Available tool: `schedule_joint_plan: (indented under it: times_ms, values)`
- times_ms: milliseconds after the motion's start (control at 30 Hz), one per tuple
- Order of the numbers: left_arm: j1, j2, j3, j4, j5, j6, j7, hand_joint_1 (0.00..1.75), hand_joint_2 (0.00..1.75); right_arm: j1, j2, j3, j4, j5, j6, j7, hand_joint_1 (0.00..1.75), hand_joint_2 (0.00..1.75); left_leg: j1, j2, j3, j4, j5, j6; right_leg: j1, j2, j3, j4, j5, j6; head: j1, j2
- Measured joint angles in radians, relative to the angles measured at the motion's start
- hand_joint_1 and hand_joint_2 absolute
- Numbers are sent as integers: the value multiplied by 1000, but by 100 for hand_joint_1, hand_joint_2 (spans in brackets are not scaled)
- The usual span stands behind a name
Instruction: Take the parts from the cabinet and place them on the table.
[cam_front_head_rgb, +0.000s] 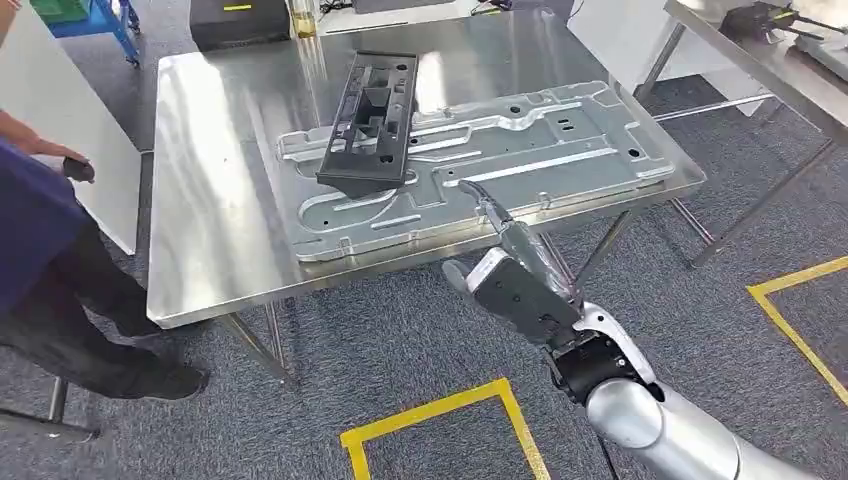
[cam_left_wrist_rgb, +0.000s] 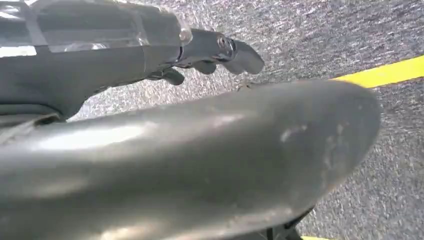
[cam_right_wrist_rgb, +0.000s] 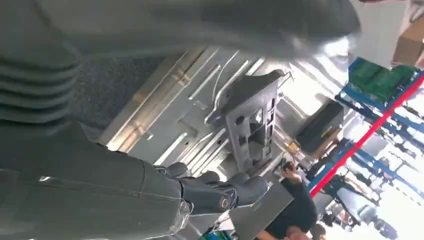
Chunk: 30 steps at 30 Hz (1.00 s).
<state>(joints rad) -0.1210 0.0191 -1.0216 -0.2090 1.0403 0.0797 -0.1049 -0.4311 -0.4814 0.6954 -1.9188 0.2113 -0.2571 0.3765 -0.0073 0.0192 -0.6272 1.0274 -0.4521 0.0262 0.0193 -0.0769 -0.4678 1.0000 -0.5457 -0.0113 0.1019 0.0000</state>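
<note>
My right hand (cam_front_head_rgb: 510, 285) reaches up from the lower right toward the near edge of the steel table (cam_front_head_rgb: 210, 250). Fingers extended and apart, nothing held; the fingertips (cam_front_head_rgb: 478, 192) lie over the near edge of the grey stamped metal panel (cam_front_head_rgb: 560, 150), contact not clear from the head view. Right wrist view: dark fingers (cam_right_wrist_rgb: 220, 192) slightly curled, empty, with the panel and table beyond them.

Grey panel lies flat across the middle and right of the table, long side running left to right, its near edge close to the table's near edge. Black plastic frame part (cam_front_head_rgb: 372, 115) rests on top of the panel, toward its left half, tilted, one end reaching past the panel's far edge. Both parts are on the table.

My left hand (cam_left_wrist_rgb: 210, 52) hangs over grey carpet (cam_left_wrist_rgb: 320, 30) beside a yellow floor line (cam_left_wrist_rgb: 385, 72); dark fingers apart, holding nothing.

A person in dark clothing (cam_front_head_rgb: 50, 250) stands at the left of the table, one hand (cam_front_head_rgb: 60, 155) near a white board. More yellow tape (cam_front_head_rgb: 440, 415) marks the floor near me
</note>
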Motion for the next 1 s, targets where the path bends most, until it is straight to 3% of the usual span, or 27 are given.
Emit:
schedule_joint_plan:
  times_ms: [33, 100, 133, 167, 200, 267, 300, 333, 367, 400, 433, 467, 500, 600, 633, 667, 700, 767, 800, 833, 867, 933, 967, 1000]
  values:
    - [2, 0, 0, 0, 0, 0, 0, 0, 0, 2, 1, -5, 0, -8, -1, -3, 0, 0, 0, 13, -2, 0, 6, -7, 3, 7, 1, -18, -7, 1, -5, 0]
    - [3, 0, 0, 0, 1, 0, 0, 0, 0, 25, 0, -10, 2, -27, -4, -8, 0, 0, 3, 41, -2, -5, 15, -17, 5, 28, -1, -32, -5, -2, 0, 0]
    - [2, 0, 0, 0, 3, 0, 0, 0, 0, 41, 1, -13, 5, -36, -6, -18, 0, 0, 3, 35, -5, 1, 8, -25, -4, 36, 3, -49, 13, -5, -3, 0]
    - [1, 0, 0, 0, 4, 0, 0, 0, 0, 54, 2, -14, 8, -45, -11, -25, 0, 0, 7, -10, -13, 21, -20, -32, -6, 46, -2, -52, 21, -7, -11, 0]
    - [1, 0, 0, 0, 4, 0, -1, 0, 0, 64, 2, -15, 11, -51, -17, -35, 0, 0, 6, -25, -33, 74, -65, -33, -6, 56, -9, -51, 28, -13, -18, 0]
    - [3, 0, 0, 0, 8, 2, -1, 0, 0, 103, 3, -20, 18, -66, -30, -53, 0, 0, 7, -26, -91, 231, -150, -38, -5, 73, -23, -50, 37, -15, -39, 0]
    - [4, 0, 0, 0, 10, 2, -1, 0, 0, 122, 3, -23, 22, -72, -35, -63, 0, 0, 6, -26, -106, 279, -163, -39, -5, 82, -30, -46, 41, -13, -40, 0]
    - [4, 0, 0, 0, 10, 5, -1, 0, 0, 137, 3, -25, 28, -76, -42, -74, 0, 0, 6, -24, -100, 283, -152, -39, -5, 90, -37, -42, 43, -11, -42, 0]
    - [4, 0, 0, 0, 10, 5, -1, 0, 0, 151, 4, -26, 33, -78, -44, -82, 0, 0, 7, -24, -73, 245, -121, -39, -6, 101, -42, -36, 44, -10, -45, 0]
    - [4, 0, 0, 0, 11, 6, -1, 0, 0, 161, 4, -30, 38, -80, -47, -86, 0, 0, 8, -30, -25, 169, -80, -38, -7, 111, -47, -28, 43, -10, -47, 0]
    - [4, 0, 0, 0, 11, 6, -1, 0, 0, 166, 4, -33, 42, -82, -48, -89, 0, 0, 11, -56, 29, 75, -42, -36, -8, 121, -51, -19, 41, -6, -48, 0]
    - [4, 0, 0, 0, 11, 6, -1, 0, 0, 171, 5, -36, 45, -83, -50, -91, 0, 0, 18, -120, 59, 20, -58, -28, -12, 127, -59, -11, 38, -1, -48, 0]
    - [5, 0, 0, 0, 11, 6, -1, 0, 0, 171, 5, -38, 48, -83, -51, -91, 0, 0, 22, -135, 69, 12, -57, -28, -10, 139, -72, -2, 37, 2, -48, 0]
    - [6, 2, 0, 1, 13, 7, -1, 0, 0, 182, 7, -45, 59, -84, -53, -92, 0, 0, 17, -99, 68, 5, -60, -22, -14, 174, -80, -3, 48, 22, -47, 0]
    - [5, -1, 0, 0, 13, 7, -2, 0, 0, 184, 6, -50, 62, -84, -53, -92, 0, 0, 26, -80, 69, -6, -55, -15, -12, 179, -86, 1, 43, 27, -48, 0]
    - [4, 1, 1, 0, 13, 7, -1, 0, 0, 187, 8, -55, 64, -85, -56, -92, 0, 0, 26, -67, 71, -9, -54, -12, -9, 133, -93, 18, 29, 35, -45, 0]
    - [5, -1, 1, 0, 13, 7, -1, 0, 0, 189, 7, -59, 66, -89, -60, -93, 0, 0, 26, -51, 71, -9, -54, -9, -11, 103, -118, 69, -3, 43, -32, 0]
    - [8, -1, 1, 0, 18, 9, 0, 0, 0, 213, 11, -67, 76, -87, -76, -106, 0, 0, 25, -19, 69, -9, -55, -9, -20, 85, -191, 221, -72, 56, -26, 0]
    - [8, 0, 1, 1, 19, 11, 1, 0, 0, 229, 13, -71, 83, -80, -86, -113, 0, 0, 26, -6, 68, -9, -55, -8, -23, 82, -215, 275, -88, 60, -24, 0]
    - [8, 0, 1, 2, 20, 15, 1, 0, 0, 245, 14, -75, 94, -72, -98, -121, 0, 0, 25, 10, 69, -9, -57, -9, -28, 81, -223, 295, -81, 61, -16, 0]
    - [7, 1, 2, 2, 21, 16, 1, 0, 0, 255, 15, -80, 101, -66, -107, -126, 0, 0, 25, 25, 69, -9, -58, -10, -30, 78, -210, 266, -51, 62, -12, 0]
    - [5, -1, 3, 1, 23, 16, 1, 0, 0, 274, 18, -91, 110, -63, -127, -134, 0, 0, 26, 50, 72, -9, -60, -13, -30, 62, -139, 111, 39, 59, -5, 0]
    - [4, -3, 3, 1, 25, 17, 0, 0, 0, 283, 19, -99, 114, -65, -138, -137, 0, 0, 25, 60, 75, -9, -62, -17, -28, 30, -100, 29, 71, 55, -1, 0]
    - [4, -3, 5, 1, 27, 19, -1, 0, 0, 292, 21, -108, 119, -74, -153, -144, 0, 0, 19, 70, 73, -8, -65, -22, -12, -8, -87, 1, 53, 53, 1, 0]
